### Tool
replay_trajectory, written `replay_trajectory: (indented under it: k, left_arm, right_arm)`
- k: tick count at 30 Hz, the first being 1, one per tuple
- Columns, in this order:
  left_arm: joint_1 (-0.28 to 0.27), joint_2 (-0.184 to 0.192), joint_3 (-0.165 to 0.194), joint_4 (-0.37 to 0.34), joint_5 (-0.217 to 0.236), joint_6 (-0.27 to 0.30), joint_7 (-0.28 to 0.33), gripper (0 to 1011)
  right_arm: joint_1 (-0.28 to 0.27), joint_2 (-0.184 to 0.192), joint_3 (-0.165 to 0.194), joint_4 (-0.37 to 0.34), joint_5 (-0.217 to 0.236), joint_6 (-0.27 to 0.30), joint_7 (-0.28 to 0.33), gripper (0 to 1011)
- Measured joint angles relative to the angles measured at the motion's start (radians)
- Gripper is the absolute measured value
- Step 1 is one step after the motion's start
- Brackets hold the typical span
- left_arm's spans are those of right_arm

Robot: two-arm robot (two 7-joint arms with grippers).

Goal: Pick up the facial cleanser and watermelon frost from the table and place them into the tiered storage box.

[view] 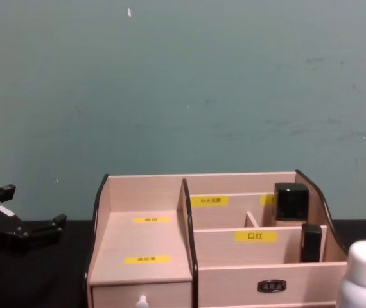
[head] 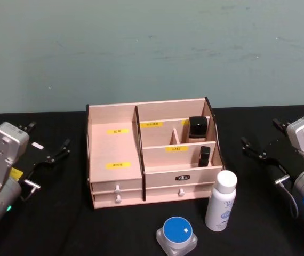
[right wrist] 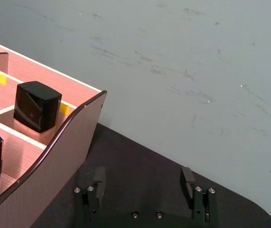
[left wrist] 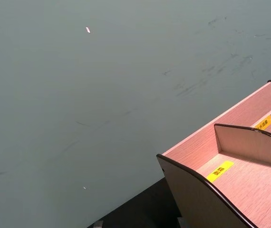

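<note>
The right gripper (right wrist: 142, 176) hangs over the black table (head: 61, 224) to the right of the tiered storage box (head: 114, 120), its two fingers spread wide with nothing between them. The left gripper (head: 49, 136) sits well off to the box's left, also spread wide and empty.

The facial cleanser (head: 221, 201) stands upright on the table just in front of the box's right front corner. It is a tall, slim white bottle with a rounded white cap and blue lettering on its front. The watermelon frost (head: 177, 234) rests to its left and closer to the robot, near the bottle but apart from it. It is a squat, frosted clear jar under a flat, bright-blue lid with a small pale mark at its centre.

Two black square-capped containers (head: 198, 127) stand in the box's right-hand compartments.
</note>
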Motion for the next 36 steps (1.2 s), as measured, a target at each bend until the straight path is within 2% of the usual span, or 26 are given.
replay_trajectory:
  k: [33, 36]
  left_arm:
    - [0.000, 0.000, 0.000, 0.000, 0.000, 0.000, 0.000, 1010]
    - [0.000, 0.000, 0.000, 0.000, 0.000, 0.000, 0.000, 1010]
  right_arm:
    - [0.000, 0.000, 0.000, 0.000, 0.000, 0.000, 0.000, 1002]
    - [-0.014, 0.008, 0.018, -0.032, 0.021, 0.000, 0.025, 1003]
